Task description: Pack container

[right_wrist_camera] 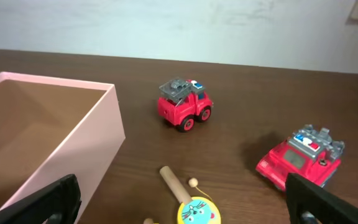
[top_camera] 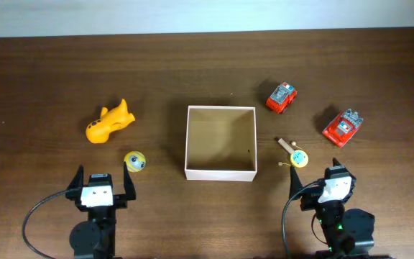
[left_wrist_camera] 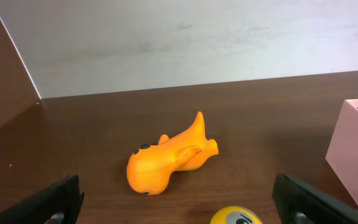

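The container [top_camera: 220, 173] stands open-topped (white walls, tan inside). To its left lie an orange toy animal [top_camera: 109, 121] and a yellow ball [top_camera: 135, 161]. To its right lie two red fire trucks and a small rattle [top_camera: 295, 155]. The left gripper [top_camera: 103, 180] and right gripper [top_camera: 324, 181] sit in front of the container at either side, jaws spread wide.

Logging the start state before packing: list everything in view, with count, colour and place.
container: 1, white walls, tan inside, table centre, nothing in it
toy fire trucks: 2, red, right of the container, apart
hand drum toy: 1, light blue face with yellow rim, wooden handle, right of the container's near corner
animal toy: 1, orange, left of the container
ball: 1, yellow with a face, near side of the animal toy
table: 1, dark brown wood
left gripper: 1, black, open, near edge
right gripper: 1, black, open, near edge
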Controlling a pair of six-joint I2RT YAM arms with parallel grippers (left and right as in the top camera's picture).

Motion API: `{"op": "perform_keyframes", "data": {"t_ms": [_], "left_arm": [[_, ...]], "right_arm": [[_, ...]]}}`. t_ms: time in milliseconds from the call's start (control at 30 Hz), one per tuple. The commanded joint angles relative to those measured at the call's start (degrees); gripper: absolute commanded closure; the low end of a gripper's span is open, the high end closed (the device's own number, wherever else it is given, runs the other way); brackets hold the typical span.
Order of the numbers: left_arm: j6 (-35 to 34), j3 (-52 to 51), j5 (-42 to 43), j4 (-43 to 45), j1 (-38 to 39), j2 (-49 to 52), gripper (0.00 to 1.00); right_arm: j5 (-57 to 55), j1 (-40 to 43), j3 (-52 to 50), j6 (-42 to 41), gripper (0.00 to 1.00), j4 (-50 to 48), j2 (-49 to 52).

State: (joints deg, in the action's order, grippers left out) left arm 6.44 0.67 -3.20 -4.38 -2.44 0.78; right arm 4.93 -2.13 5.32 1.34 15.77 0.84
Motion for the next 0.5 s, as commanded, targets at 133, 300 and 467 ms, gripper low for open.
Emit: {"op": "perform_keyframes", "data": {"t_ms": [133,300,467], "left_arm": [[0.55,-0.15,0.44,-0.2,-0.35,-0.48,0.01],[0.57,-0.15,0.44,-0.2,-0.35,-0.48,0.01],[0.57,-0.15,0.46,-0.2,-0.35,-0.48,0.01]], "right_arm": [[3.13,-0.42,2.38,-3.37,0.01,-0.15,-0.37],[3.04,-0.42,9.86,-4.74,0.01,2.71,-0.13],[3.04,-0.42,22.21,-7.65,0.01,11.02,4.55]]}}
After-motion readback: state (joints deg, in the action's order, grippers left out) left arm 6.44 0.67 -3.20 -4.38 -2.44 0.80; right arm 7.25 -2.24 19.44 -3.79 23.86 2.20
